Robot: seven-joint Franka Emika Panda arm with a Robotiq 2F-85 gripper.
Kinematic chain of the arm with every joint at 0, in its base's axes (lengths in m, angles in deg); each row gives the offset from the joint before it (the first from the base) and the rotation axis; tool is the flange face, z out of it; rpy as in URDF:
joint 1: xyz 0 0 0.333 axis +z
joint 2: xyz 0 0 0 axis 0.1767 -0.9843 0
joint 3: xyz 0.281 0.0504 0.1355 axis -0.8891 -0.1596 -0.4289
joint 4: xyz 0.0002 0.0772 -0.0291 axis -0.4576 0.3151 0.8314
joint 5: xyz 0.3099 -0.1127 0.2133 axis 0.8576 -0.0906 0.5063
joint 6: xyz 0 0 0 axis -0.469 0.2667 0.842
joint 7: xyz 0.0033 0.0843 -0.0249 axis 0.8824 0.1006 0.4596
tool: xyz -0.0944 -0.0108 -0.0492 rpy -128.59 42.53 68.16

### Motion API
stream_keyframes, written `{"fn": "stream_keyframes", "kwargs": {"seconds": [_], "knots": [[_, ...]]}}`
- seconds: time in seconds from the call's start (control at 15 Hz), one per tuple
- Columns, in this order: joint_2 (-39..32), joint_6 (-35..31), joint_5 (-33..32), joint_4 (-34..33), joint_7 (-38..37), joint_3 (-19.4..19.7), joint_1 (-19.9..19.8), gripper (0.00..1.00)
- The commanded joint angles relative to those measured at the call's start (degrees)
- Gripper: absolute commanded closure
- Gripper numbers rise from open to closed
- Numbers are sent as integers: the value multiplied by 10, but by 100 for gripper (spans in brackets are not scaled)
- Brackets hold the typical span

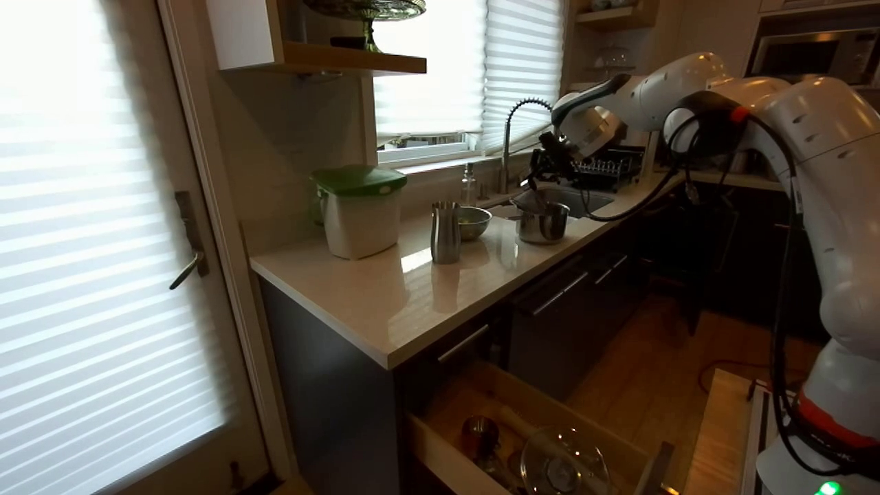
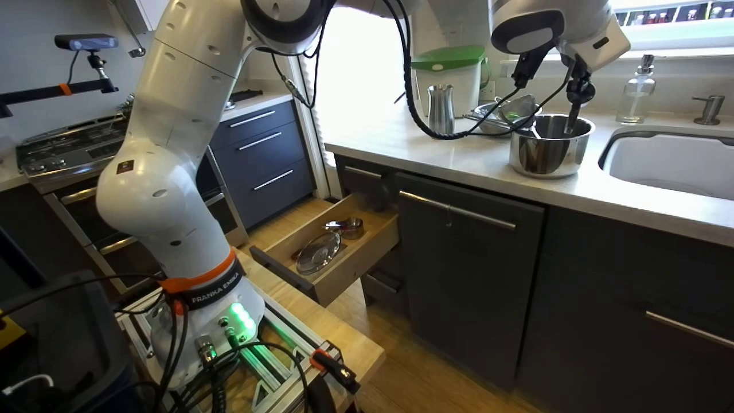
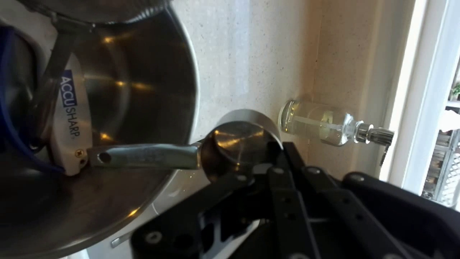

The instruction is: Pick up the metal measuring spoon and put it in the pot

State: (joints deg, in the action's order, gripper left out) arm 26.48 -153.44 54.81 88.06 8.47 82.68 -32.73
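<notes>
- Grasp, wrist view: we see the gripper [image 3: 283, 151] pinching the metal measuring spoon [image 3: 215, 153] by the wall of its bowl.
- Spoon handle, wrist view: we follow it from the bowl across the rim of the pot [image 2: 545, 158]; its end overlaps a white sharpener [image 3: 73, 133], and we cannot tell whether the two touch.
- Same grasp, in an exterior view: we find the lower end of the gripper in front of the pot's inner wall, where we cannot make out the spoon.
- Pot: we see it upright near the front edge of the desk [image 1: 357, 302], just beside the sink [image 2: 676, 155].
- Pot contents: we note the sharpener and the handle of a mesh strainer [image 2: 519, 106], whose mesh leans out over the rim.
- Back edge, toward the short end edge: we see a green-lidded container [image 1: 361, 220] standing upright.
- Between that container and the pot: we see a tall metal cup [image 1: 445, 234], upright, with a steel bowl [image 1: 476, 225] just beside it.
- Back edge, by the sink: we see a soap dispenser [image 2: 636, 94], upright.
- Below the front edge, by the front corner: we look into an open drawer [image 2: 361, 258], where a glass lid [image 2: 318, 252] lies near a small metal vessel [image 2: 352, 229].
</notes>
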Motion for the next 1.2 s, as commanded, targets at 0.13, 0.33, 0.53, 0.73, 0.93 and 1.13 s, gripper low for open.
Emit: {"fn": "stream_keyframes", "kwargs": {"seconds": [0.13, 0.33, 0.53, 0.73, 0.93, 1.13], "knots": [[32, -39, -40, 91, -10, 29, 43, 99], [43, -71, -57, 131, -5, 39, 67, 99], [52, -71, -98, 154, -19, 10, 57, 71], [68, -72, -122, 168, -28, 6, 58, 50], [124, -105, -122, 189, -9, 0, 56, 27], [206, -96, -95, 209, 56, -29, 33, 5]]}}
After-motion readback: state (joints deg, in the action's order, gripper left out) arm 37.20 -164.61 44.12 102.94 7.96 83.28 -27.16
